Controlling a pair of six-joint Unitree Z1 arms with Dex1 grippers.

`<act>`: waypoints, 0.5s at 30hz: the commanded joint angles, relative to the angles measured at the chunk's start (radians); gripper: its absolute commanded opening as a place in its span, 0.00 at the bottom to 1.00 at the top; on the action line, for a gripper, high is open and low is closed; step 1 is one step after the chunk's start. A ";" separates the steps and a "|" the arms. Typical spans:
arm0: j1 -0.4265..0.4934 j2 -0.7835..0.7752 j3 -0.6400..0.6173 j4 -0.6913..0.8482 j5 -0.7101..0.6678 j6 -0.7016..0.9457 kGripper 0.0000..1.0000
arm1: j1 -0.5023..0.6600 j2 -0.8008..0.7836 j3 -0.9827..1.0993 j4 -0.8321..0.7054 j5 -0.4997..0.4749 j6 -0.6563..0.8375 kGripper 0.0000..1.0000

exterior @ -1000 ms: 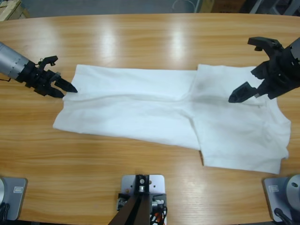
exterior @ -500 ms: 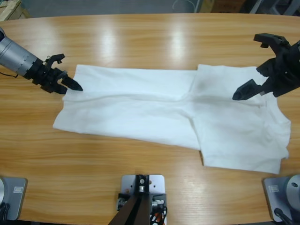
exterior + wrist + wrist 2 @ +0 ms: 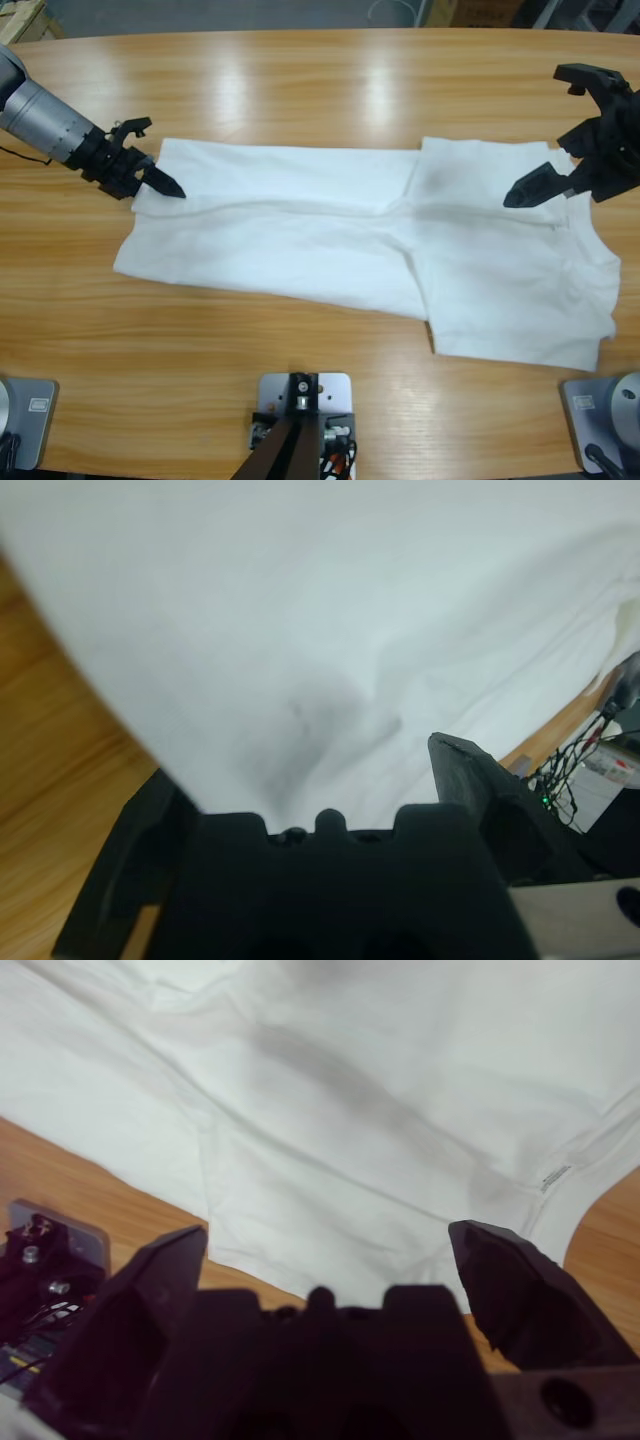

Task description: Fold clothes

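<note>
High view showed the white T-shirt (image 3: 380,240) spread flat along the wooden table (image 3: 320,90), partly folded, its wider part toward the right end. The left gripper (image 3: 150,180) sat at the shirt's upper left corner, its jaws open at the edge, holding no cloth. The right gripper (image 3: 570,130) hung over the shirt's upper right edge, jaws spread wide, holding nothing

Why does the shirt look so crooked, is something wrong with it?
Nothing is torn or spilled. The shirt lies slanted across the table, partly folded, with its right part doubled over unevenly and a few creases. Both grippers, left and right, are open at its ends.
</note>
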 commanded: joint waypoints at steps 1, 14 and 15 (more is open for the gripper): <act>-0.043 0.114 0.018 0.008 -0.011 -0.035 0.77 | -0.015 -0.037 0.041 0.006 -0.013 -0.012 1.00; -0.056 0.116 0.013 0.022 -0.037 -0.023 0.00 | -0.030 -0.046 0.050 0.005 -0.028 -0.015 1.00; -0.055 0.112 0.014 0.024 -0.038 -0.023 0.00 | -0.030 -0.045 0.050 0.004 -0.027 -0.017 1.00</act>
